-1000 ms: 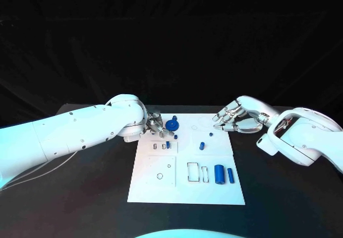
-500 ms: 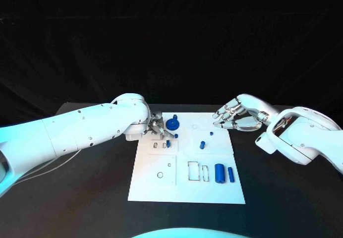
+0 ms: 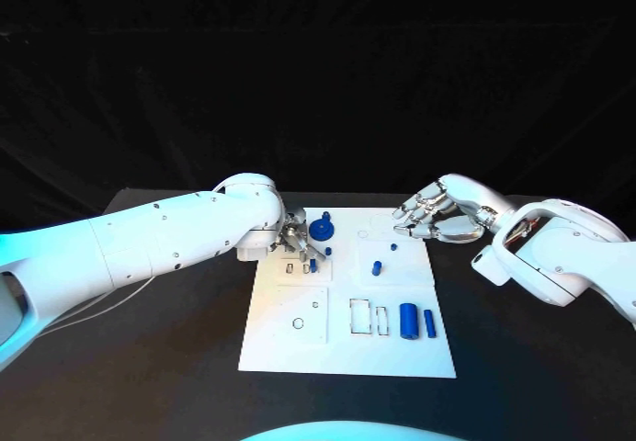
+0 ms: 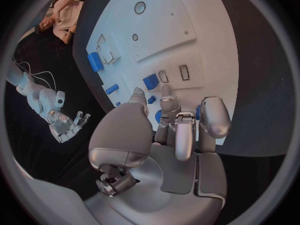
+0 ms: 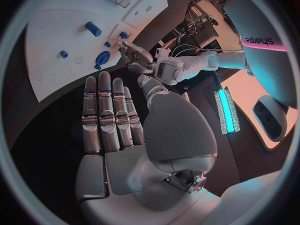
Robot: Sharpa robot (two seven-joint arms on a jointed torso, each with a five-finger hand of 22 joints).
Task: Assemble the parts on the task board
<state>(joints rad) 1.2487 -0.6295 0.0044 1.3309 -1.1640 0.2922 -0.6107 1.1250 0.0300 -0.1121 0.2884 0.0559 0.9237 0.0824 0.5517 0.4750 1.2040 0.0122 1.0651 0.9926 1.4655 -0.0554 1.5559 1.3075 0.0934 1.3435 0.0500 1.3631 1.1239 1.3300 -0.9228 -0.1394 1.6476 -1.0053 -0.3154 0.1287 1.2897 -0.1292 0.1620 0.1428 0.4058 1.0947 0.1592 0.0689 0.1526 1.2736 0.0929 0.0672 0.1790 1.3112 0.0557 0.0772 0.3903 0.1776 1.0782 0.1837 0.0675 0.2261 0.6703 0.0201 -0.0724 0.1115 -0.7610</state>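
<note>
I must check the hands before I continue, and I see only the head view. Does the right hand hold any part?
Observer: No. The right wrist view shows the right hand empty, with its fingers straight, over the dark table beside the task board.
Operator: And the left hand? Its arm hides it from me.
Observer: In the left wrist view the left hand lies over a round blue part. Blue shows on both sides of the fingers. I cannot tell if they grip it.
Operator: Is anything near its fingertips?
Observer: A small blue piece sits on the board between the thumb tip and the other fingertips.
</note>
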